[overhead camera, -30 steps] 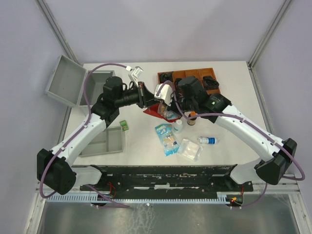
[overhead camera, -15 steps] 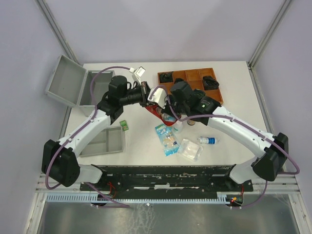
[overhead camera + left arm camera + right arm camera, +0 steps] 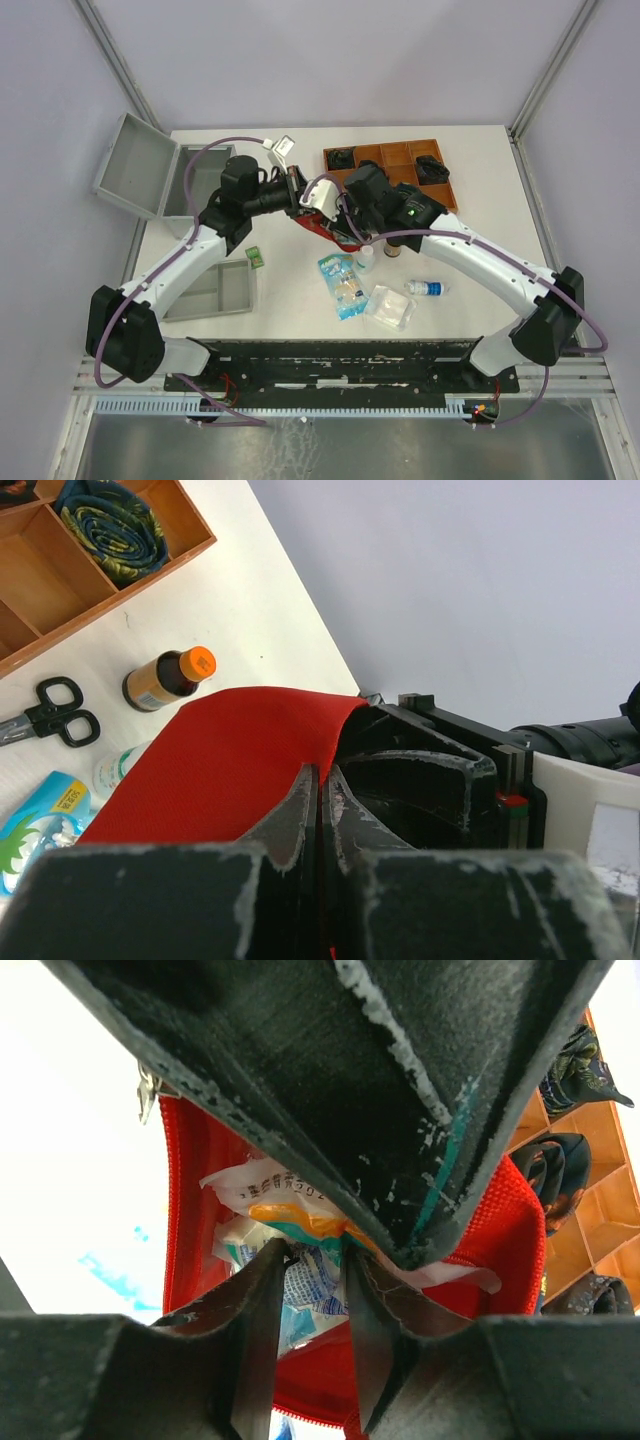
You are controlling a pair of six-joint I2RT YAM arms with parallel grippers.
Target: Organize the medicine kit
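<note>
The left claw (image 3: 320,785) is pinching the rim of the red pouch (image 3: 220,750); the right claw (image 3: 315,1290), slightly parted, is hovering over packets (image 3: 270,1195) inside.

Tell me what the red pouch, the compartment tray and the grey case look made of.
The red pouch: woven fabric, matte, fine weave visible. The compartment tray: likely wood, smooth brown finish. The grey case: matte grey flat panels; metal or plastic, unclear.

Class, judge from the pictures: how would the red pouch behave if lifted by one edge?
Probably floppy: the red pouch is cloth that curves where the left tool pinches it. Likely to sag and spill, since packets sit loose in its unzipped mouth.
</note>
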